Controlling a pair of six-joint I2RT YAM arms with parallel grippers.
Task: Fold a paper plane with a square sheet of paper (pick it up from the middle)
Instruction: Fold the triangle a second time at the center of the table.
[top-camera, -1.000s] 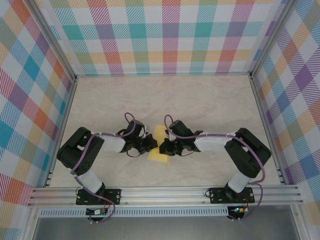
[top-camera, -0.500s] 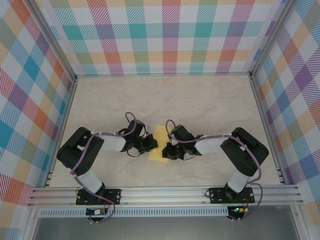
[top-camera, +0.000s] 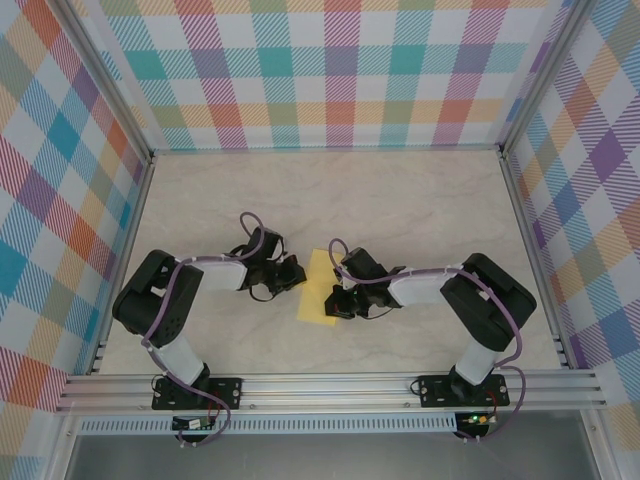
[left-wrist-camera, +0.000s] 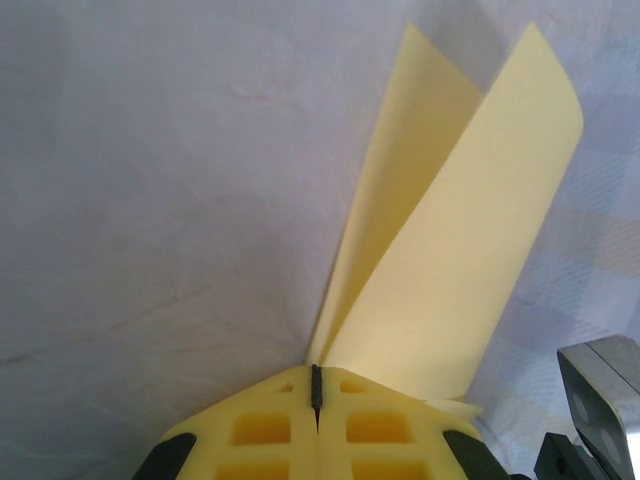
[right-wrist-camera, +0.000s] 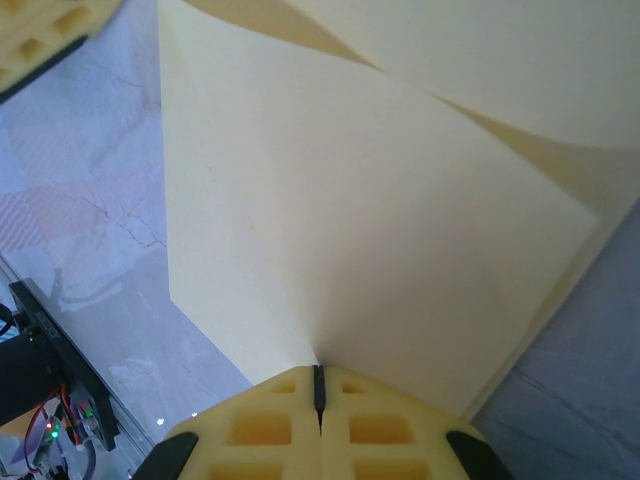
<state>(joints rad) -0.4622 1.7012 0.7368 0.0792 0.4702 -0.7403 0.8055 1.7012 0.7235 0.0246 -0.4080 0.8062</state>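
The table (top-camera: 420, 210) has open room beyond and to either side of the arms, with only the rail close behind. The square sheet of paper (top-camera: 317, 310) is at the near middle between the arms, bent into a trough with its long axis running near to far. The left gripper (left-wrist-camera: 317, 388) is pinched tight on its left side and the right gripper (right-wrist-camera: 318, 385) on its right, so both are equally near and the far corners are free.

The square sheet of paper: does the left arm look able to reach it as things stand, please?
Seemingly yes: the left gripper looks shut on the square sheet of paper, with nothing between them.
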